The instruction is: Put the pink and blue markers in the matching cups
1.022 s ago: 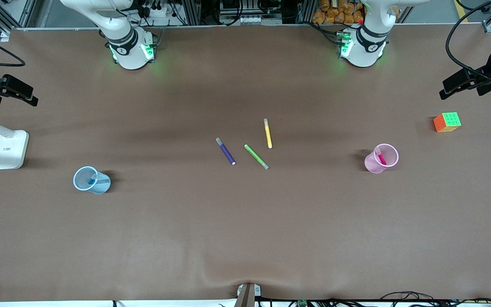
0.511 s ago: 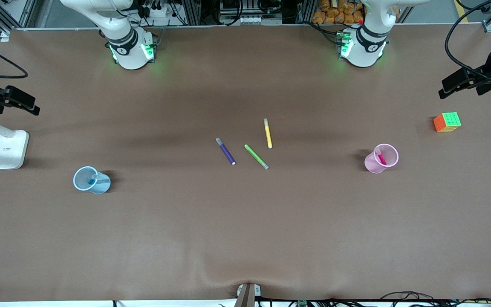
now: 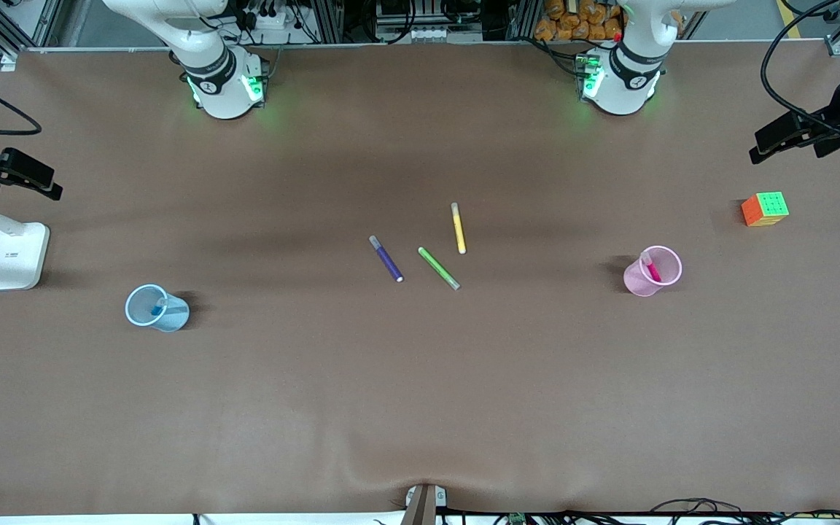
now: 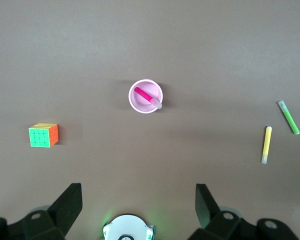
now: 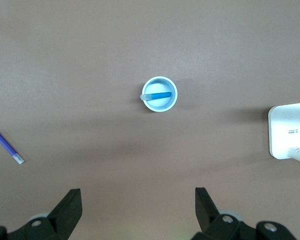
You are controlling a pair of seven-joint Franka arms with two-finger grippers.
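Observation:
The pink marker point(image 3: 652, 270) leans inside the pale pink cup point(image 3: 635, 283) toward the left arm's end of the table. In the left wrist view the pink marker point(image 4: 144, 94) rests in the pink cup point(image 4: 139, 106). The blue marker point(image 3: 157, 308) stands in the pale blue cup point(image 3: 176, 319) toward the right arm's end, and the right wrist view shows the blue marker point(image 5: 161, 95) in the blue cup point(image 5: 163, 104). My left gripper point(image 3: 788, 142) point(image 4: 138, 192) hangs open and empty high above its end. My right gripper point(image 3: 22, 179) point(image 5: 138, 197) hangs open and empty likewise.
A purple marker point(image 3: 386, 259), a green marker point(image 3: 439, 268) and a yellow marker point(image 3: 458, 228) lie together mid-table. A colourful cube point(image 3: 765, 208) sits at the left arm's end. A white lamp base point(image 3: 15, 255) stands at the right arm's end.
Both grippers have drifted slightly, high at the table's ends. Markers and cups have not moved.

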